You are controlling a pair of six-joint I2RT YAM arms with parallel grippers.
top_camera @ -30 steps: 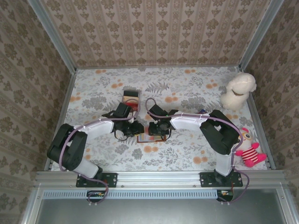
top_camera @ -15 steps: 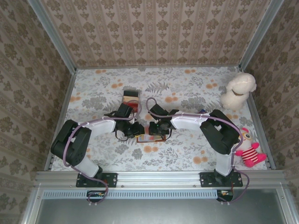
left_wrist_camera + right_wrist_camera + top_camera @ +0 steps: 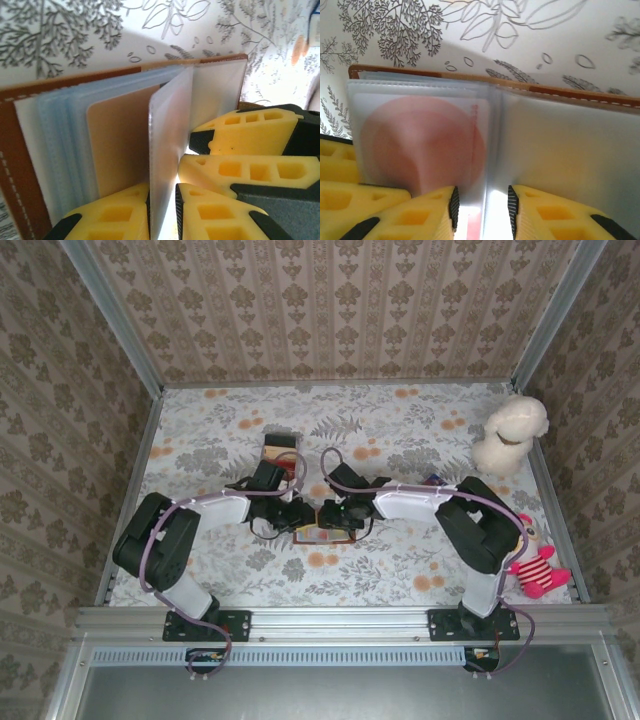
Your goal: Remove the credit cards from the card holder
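The brown card holder (image 3: 17, 165) lies open on the floral table, its clear sleeves fanned out. A tan-orange credit card (image 3: 120, 142) sits in one sleeve. My left gripper (image 3: 162, 192) is part open around an upright translucent sleeve (image 3: 167, 125). Through another sleeve in the right wrist view shows a card with a pink-red round patch (image 3: 420, 145). The right gripper (image 3: 482, 200) stands open, its jaws on either side of the sleeve fold, over the holder (image 3: 570, 95). In the top view the left gripper (image 3: 300, 514) and right gripper (image 3: 336, 515) meet over the holder (image 3: 306, 532).
A red-and-cream striped box (image 3: 281, 450) stands just behind the left gripper. A cream plush animal (image 3: 510, 435) sits at the back right. A striped doll (image 3: 530, 565) lies at the right edge. A small blue object (image 3: 432, 480) is near the right arm.
The left gripper has closed in on the right one over the card holder. The left arm's elbow has shifted right.
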